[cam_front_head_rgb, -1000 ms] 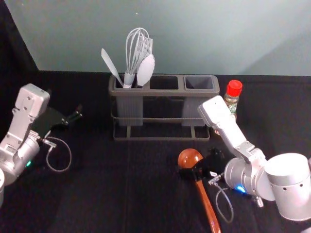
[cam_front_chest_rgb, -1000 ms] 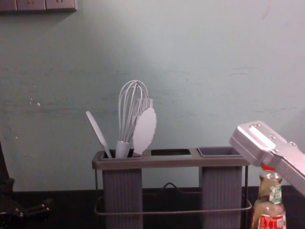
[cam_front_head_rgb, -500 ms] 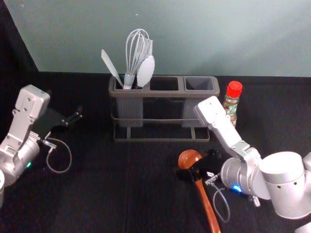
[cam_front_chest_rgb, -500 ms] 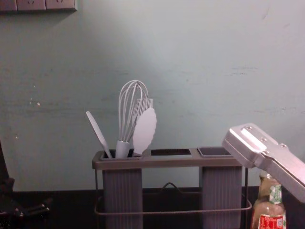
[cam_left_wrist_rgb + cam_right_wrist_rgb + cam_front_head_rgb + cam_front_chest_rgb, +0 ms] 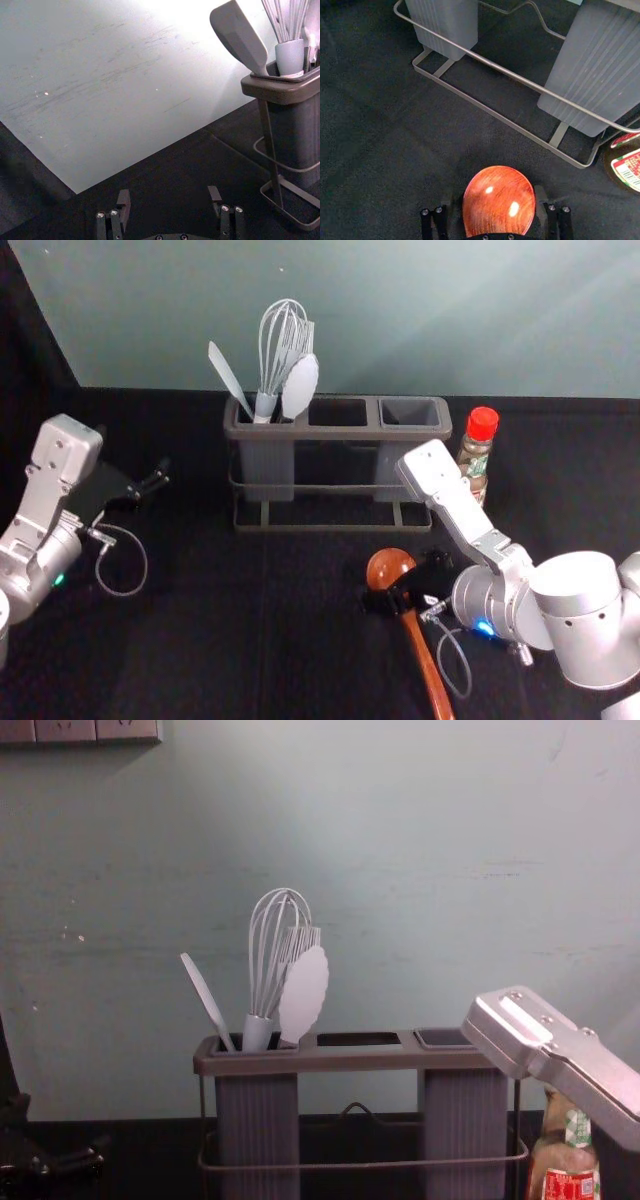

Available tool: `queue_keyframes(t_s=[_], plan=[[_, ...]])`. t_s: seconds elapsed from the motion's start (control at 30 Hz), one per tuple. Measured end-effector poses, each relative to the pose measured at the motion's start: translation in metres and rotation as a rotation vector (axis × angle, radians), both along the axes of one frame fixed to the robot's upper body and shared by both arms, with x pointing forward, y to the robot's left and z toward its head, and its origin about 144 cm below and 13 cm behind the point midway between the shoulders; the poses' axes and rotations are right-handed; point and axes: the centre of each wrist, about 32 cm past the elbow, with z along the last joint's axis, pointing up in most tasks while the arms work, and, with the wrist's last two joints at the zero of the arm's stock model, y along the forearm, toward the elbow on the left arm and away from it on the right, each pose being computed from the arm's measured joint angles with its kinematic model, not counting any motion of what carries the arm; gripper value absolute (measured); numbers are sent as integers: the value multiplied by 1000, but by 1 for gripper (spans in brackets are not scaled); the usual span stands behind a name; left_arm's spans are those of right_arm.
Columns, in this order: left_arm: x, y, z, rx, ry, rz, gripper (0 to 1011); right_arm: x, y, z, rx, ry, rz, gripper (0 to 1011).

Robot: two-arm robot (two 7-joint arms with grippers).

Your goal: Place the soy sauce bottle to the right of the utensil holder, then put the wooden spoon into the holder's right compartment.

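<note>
Your right gripper (image 5: pixel 494 195) has its fingers apart, astride the wooden spoon (image 5: pixel 426 672), which lies on the black cloth in front of the utensil holder (image 5: pixel 335 433). The soy sauce bottle (image 5: pixel 474 458) stands right of the holder, so you're likely at the spoon grasp: close squarely, then lift towards the right compartment (image 5: pixel 409 412). Your left gripper (image 5: pixel 168 193) idles at the left, spread.
</note>
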Motion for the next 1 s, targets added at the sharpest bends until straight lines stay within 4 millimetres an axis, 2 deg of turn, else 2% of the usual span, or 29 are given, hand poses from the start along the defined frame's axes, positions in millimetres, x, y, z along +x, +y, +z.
queue_keyframes(t_s=[0.53, 0.77, 0.8, 1.0], plan=[[0, 0, 0, 0, 0, 0, 1011, 1, 0, -3, 1, -2, -1, 1003], [0, 0, 0, 0, 0, 0, 1011, 1, -2, -4, 5, -4, -4, 898], [0, 0, 0, 0, 0, 0, 1011, 1, -2, -4, 6, -4, -4, 855], [0, 0, 0, 0, 0, 0, 1011, 1, -3, -5, 9, -2, -6, 846]])
